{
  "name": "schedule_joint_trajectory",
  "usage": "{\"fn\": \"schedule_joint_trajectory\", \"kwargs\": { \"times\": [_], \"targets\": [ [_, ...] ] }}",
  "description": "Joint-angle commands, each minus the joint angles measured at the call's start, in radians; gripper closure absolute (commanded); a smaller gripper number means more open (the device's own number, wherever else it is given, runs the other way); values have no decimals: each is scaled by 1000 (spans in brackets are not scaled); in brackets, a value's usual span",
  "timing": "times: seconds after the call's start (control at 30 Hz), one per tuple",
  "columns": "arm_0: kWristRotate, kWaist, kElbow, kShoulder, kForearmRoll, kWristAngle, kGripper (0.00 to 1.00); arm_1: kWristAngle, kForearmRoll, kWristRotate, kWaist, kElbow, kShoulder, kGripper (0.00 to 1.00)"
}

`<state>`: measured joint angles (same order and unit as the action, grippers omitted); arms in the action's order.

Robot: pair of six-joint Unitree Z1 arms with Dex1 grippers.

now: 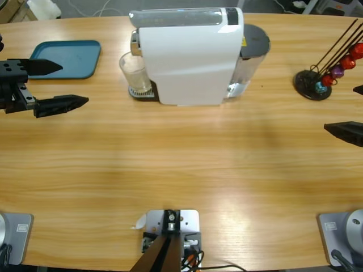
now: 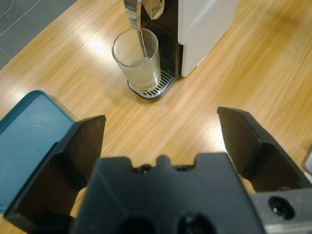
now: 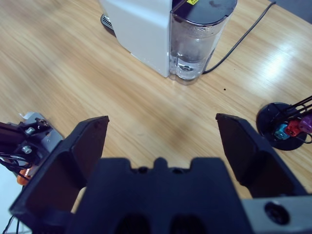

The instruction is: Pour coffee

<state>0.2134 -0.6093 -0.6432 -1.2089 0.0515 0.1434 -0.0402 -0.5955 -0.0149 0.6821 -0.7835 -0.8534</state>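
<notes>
A white coffee machine (image 1: 190, 56) stands at the back middle of the table, with a clear water tank (image 3: 195, 46) at its right end. A clear glass (image 1: 135, 72) sits on the drip tray under the spout (image 2: 142, 10); a thin stream runs into the glass (image 2: 137, 61), which holds a little pale liquid. My left gripper (image 1: 57, 85) hovers open at the left edge, well left of the glass. My right gripper (image 1: 354, 113) is open at the right edge, far from the machine.
A blue tray (image 1: 65, 58) lies at the back left, just beyond the left gripper. A black capsule holder (image 1: 320, 79) with coloured capsules stands at the back right. A black power cord (image 3: 243, 36) runs from the machine's back.
</notes>
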Motion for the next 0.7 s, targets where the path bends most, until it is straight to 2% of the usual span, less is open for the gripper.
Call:
{"fn": "schedule_joint_trajectory", "kwargs": {
  "times": [0.03,0.3,0.47,0.7],
  "targets": [
    [65,49,30,-45,-33,30,0,16,-3,-3,-9,21,8,0],
    [105,148,1,-184,-71,268,0,16,-4,-5,-9,18,-7,0],
    [175,162,-52,-270,-79,274,0,16,-9,-5,-9,9,-34,0],
    [225,178,-80,-368,-178,252,0,19,29,1,-9,24,-69,0]
  ]
}}
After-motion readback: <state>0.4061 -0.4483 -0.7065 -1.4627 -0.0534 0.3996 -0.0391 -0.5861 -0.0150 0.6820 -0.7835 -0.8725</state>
